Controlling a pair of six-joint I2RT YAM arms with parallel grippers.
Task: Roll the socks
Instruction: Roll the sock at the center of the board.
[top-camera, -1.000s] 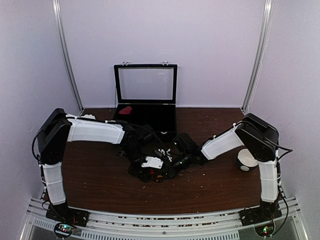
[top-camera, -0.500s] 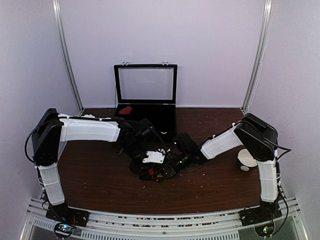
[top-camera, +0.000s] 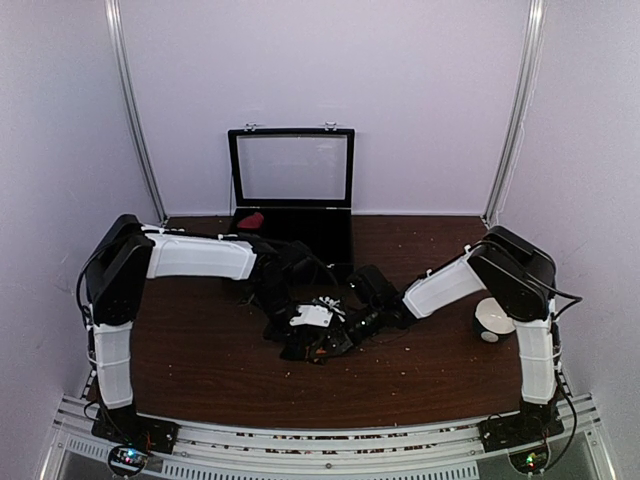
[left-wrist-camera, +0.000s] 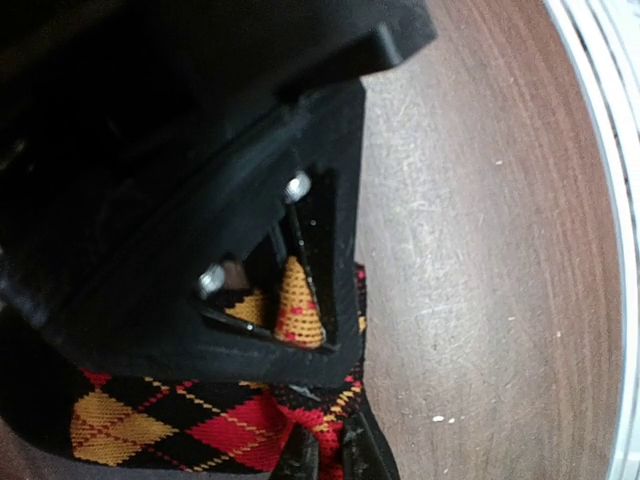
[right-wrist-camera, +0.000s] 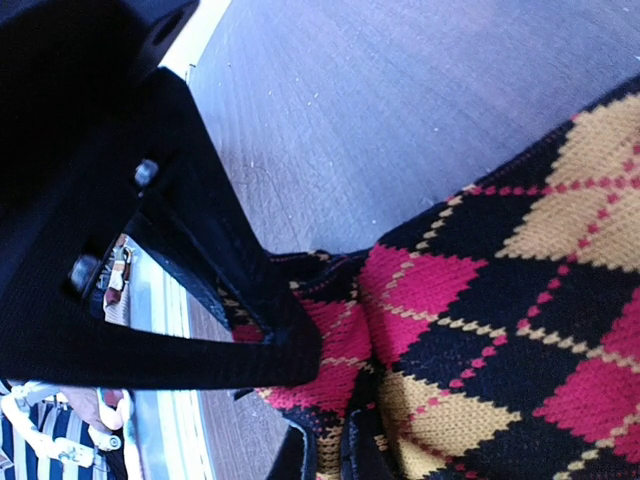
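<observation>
Left wrist view puts my left gripper (left-wrist-camera: 330, 452) at the bottom edge of the frame, its two dark tips drawn almost together with a fold of the argyle sock (left-wrist-camera: 190, 425) pinched between them. The black, red and orange diamonds spread across the lower left, and a sliver of orange knit shows through the opening in my gripper body at the centre. Brown table (left-wrist-camera: 480, 250) fills the right half. From the right wrist, my right gripper (right-wrist-camera: 320, 452) sits at the bottom centre, likewise closed down on a bunched edge of that sock, whose diamonds run from the tips out to the right edge of the frame. Bare wood fills the top. Something striped shows at the lower left corner, and I cannot tell what it is. From the top external camera, the metal rail (top-camera: 320, 445) carrying my bases crosses the bottom. Above it my left arm (top-camera: 195, 258) and right arm (top-camera: 440, 285) reach inward and meet at the middle of the frame, where the sock lies as a dark heap under both grippers. A round white and black object (top-camera: 492, 320) rests near my right elbow. Farthest back, at upper centre, an open black case (top-camera: 290, 232) stands with its lid up and a red item (top-camera: 250, 220) in its left side.
</observation>
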